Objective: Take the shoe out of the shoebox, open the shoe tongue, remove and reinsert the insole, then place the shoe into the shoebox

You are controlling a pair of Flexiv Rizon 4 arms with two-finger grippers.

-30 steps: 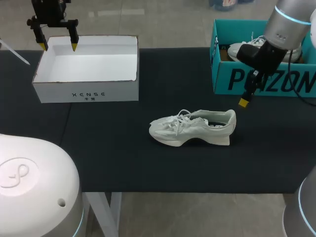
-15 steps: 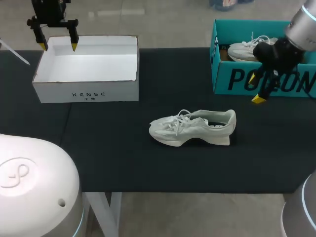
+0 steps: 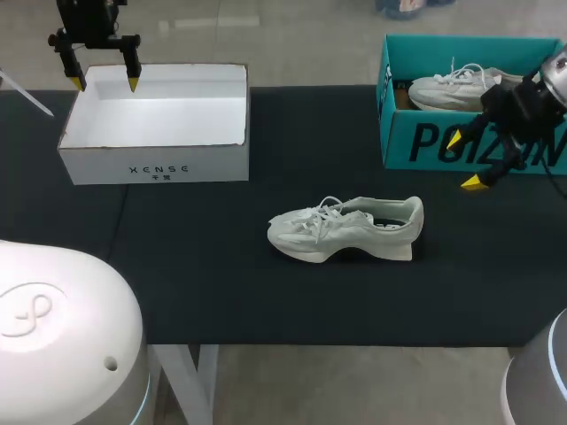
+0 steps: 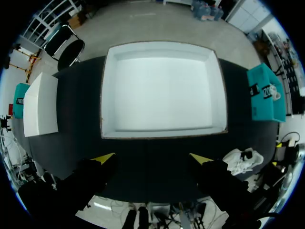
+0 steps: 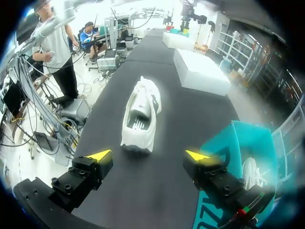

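Two shoes [image 3: 345, 228], two open boxes [image 3: 155, 168]

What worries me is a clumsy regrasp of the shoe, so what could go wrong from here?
1. The right claw hangs open close by the teal shoebox; swinging toward the white sneaker, it might clip the box wall.
2. The sneaker's loose laces could snag the claw when the tongue is opened.
3. The shoebox already holds another sneaker, so the return may be cramped.
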